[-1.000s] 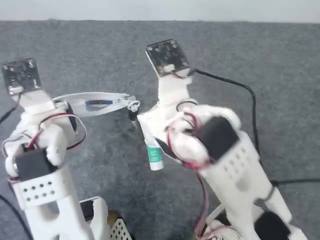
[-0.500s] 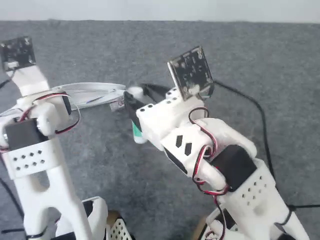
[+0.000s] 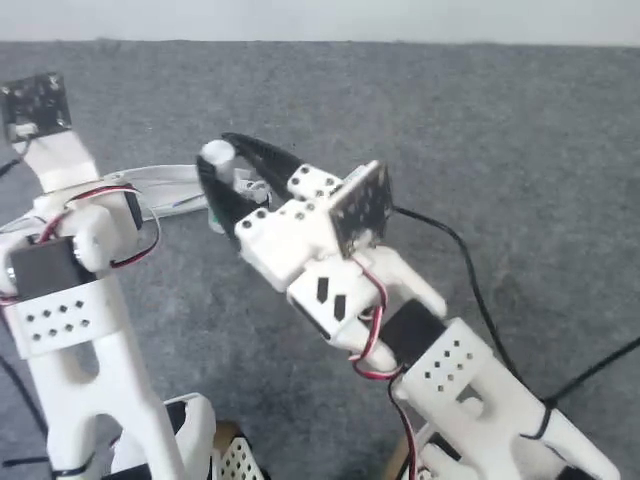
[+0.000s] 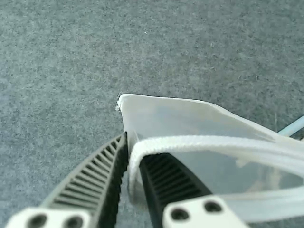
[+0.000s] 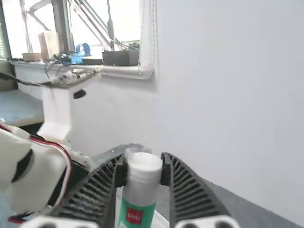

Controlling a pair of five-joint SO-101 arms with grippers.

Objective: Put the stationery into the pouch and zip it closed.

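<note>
when looking down from the high view, can spot a white glue stick with a green label and a white cap (image 3: 217, 155) pinched between the two black ribbed fingers of the right gripper (image 3: 221, 172). stands close to upright there, long axis up-down, cap on top, green end toward the grey carpet (image 3: 450, 150). same story in the right wrist view: glue stick (image 5: 137, 187) clamped at the cap end, right gripper (image 5: 142, 164) squeezed tight on both sides, cap aimed out at a white wall (image 5: 228, 85) and a window (image 5: 71, 23).

hangs right at the free end of a translucent white zip pouch (image 3: 165, 183). can't tell if touching it or just beside. pouch stretched sideways, long axis running from the left arm (image 3: 70, 260) toward the right arm (image 3: 330, 270).

up close in the left wrist view, left gripper (image 4: 132, 151) closed on the pouch (image 4: 190, 121) at its zip-tape edge near one corner. zip edge looks parted, not zipped.

right arm bent forward and leaning across toward the left one, wrist tipped up, black cable (image 3: 470, 280) trailing off behind it. left arm upright near the table edge.
</note>
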